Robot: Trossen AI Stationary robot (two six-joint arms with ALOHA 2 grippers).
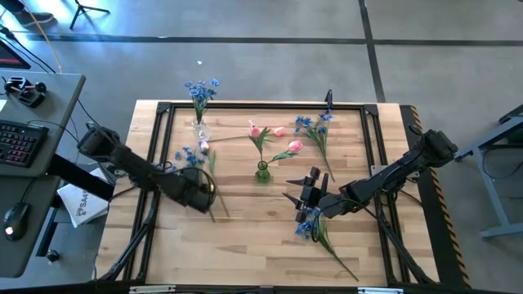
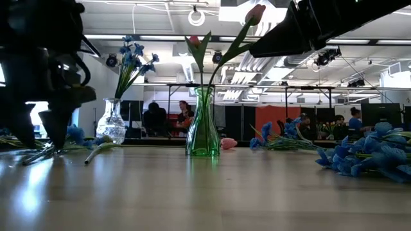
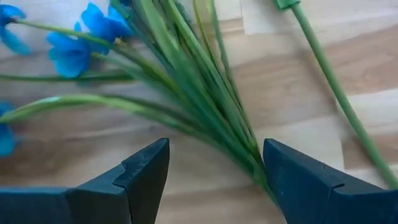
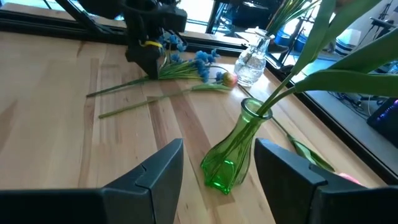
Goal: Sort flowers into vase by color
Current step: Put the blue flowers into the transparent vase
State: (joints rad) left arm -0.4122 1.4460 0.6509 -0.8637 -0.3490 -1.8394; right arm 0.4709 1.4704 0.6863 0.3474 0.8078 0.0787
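Left gripper is down over the blue spray at table left, jaws apart and empty. In the left wrist view the stem bundle runs between the fingers, blossoms fanning toward 10 o'clock; a separate stem lies just beside. Long axis in the high view runs roughly 11 to 5 o'clock. Left arm is clearly nearer.

Right gripper hovers mid-table, jaws apart, empty, facing the green vase holding tulips. Clear vase holds blue.

Whether the left fingertips touch the table: can't tell.
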